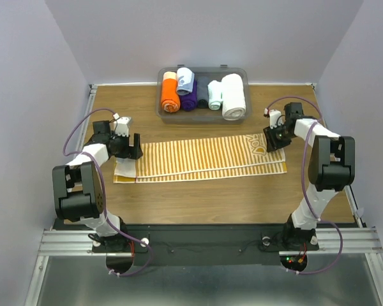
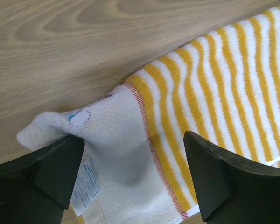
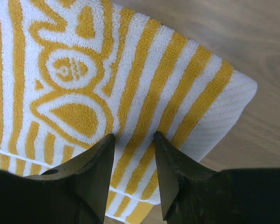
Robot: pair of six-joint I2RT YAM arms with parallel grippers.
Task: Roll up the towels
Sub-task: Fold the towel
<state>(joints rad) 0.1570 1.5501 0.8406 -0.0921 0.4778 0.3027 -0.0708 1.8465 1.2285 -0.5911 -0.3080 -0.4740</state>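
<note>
The towel lies flat across mid-frame on the table. The left gripper gapes wide over its left end. The right gripper is half-closed at its right end, and I can't tell if it has a grasp.

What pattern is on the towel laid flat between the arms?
Towel: yellow-orange and white stripes; left wrist view shows it best.

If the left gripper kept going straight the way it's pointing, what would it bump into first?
The striped towel. The left gripper points down at its white end, fingers wide apart, so it would likely press into that cloth first, table underneath. How near it is, I can't tell.
</note>
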